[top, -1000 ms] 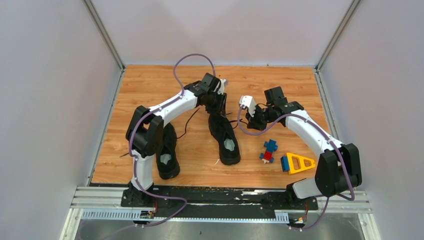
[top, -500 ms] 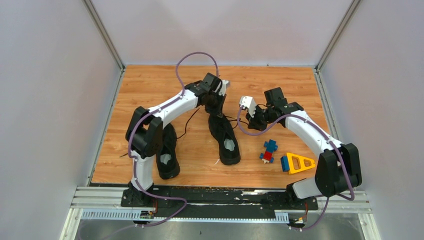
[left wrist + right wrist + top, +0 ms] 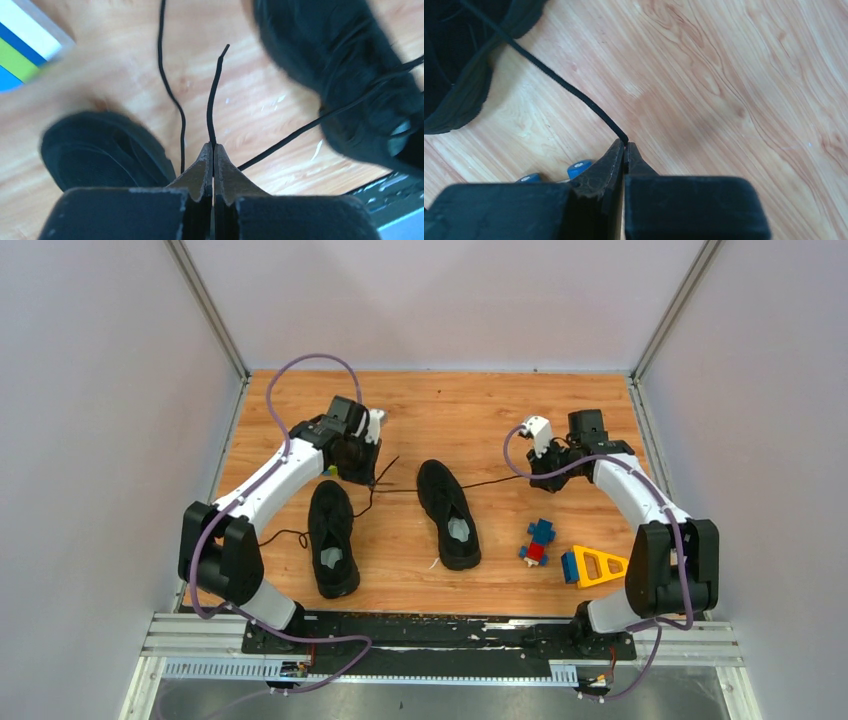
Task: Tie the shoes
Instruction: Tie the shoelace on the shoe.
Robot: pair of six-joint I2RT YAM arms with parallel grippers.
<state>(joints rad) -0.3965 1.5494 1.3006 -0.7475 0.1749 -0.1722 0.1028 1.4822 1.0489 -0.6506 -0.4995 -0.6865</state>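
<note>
Two black shoes lie on the wooden floor, the left shoe (image 3: 333,538) and the right shoe (image 3: 448,513). The right shoe's thin black laces stretch out to both sides. My left gripper (image 3: 372,478) is shut on the left lace (image 3: 215,95), whose free tip pokes past the jaws. In the left wrist view the left shoe's toe (image 3: 100,150) lies below left and the right shoe (image 3: 350,75) at the right. My right gripper (image 3: 534,477) is shut on the right lace (image 3: 569,90), which runs taut back to the right shoe (image 3: 454,60).
A blue-and-red toy block (image 3: 539,540) and a yellow triangular block (image 3: 594,566) lie right of the right shoe. The left shoe's loose lace (image 3: 285,535) trails left on the floor. A striped coloured object (image 3: 20,50) lies beyond the left shoe's toe. Grey walls enclose the floor.
The left gripper closed on the lace. Both arms then swung apart, the left one leftward and the right one rightward, drawing the right shoe's laces out to either side.
</note>
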